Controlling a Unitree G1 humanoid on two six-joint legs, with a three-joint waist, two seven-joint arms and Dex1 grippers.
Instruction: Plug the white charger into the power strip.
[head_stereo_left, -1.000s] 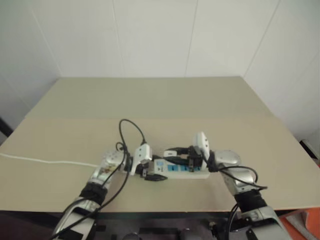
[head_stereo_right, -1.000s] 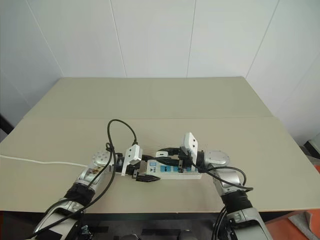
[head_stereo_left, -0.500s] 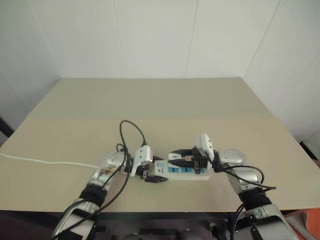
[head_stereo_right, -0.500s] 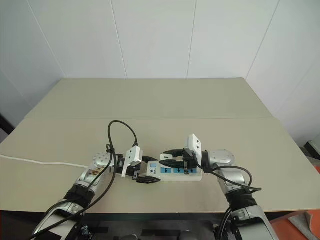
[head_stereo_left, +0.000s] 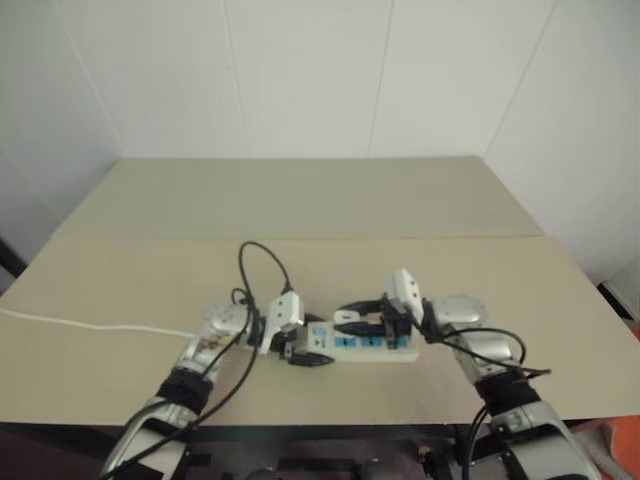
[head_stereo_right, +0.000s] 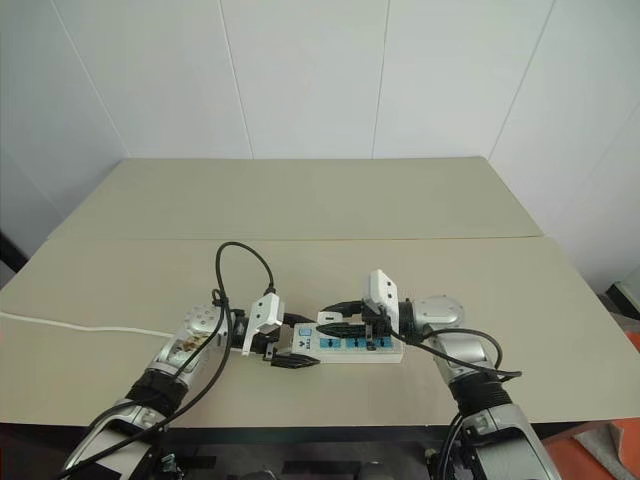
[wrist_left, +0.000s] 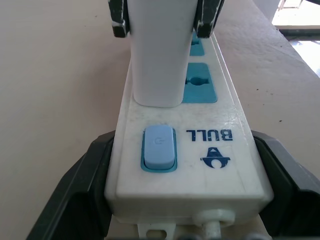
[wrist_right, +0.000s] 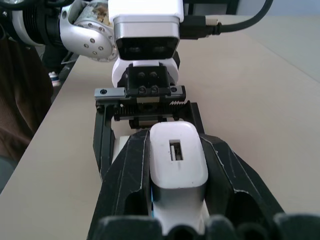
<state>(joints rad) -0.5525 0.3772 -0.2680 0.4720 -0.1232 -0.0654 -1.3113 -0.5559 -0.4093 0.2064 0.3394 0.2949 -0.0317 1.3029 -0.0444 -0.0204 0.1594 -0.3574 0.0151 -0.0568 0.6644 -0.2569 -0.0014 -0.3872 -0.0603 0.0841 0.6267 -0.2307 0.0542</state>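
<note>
White charger (wrist_left: 159, 55) in right gripper (wrist_right: 175, 165), seemingly seated.

Two arms, silver metal at the wrists with round joint caps, black ribbed sleeves nearer the elbows. Left gripper (head_stereo_right: 283, 352): white boxy housing, two black fingers, black cable looping up from the wrist. Right gripper (head_stereo_right: 340, 322): same white housing, black fingers (wrist_right: 127, 187) broad and angular, serrated black rail with small screws behind. Black cables along both forearms.
</note>
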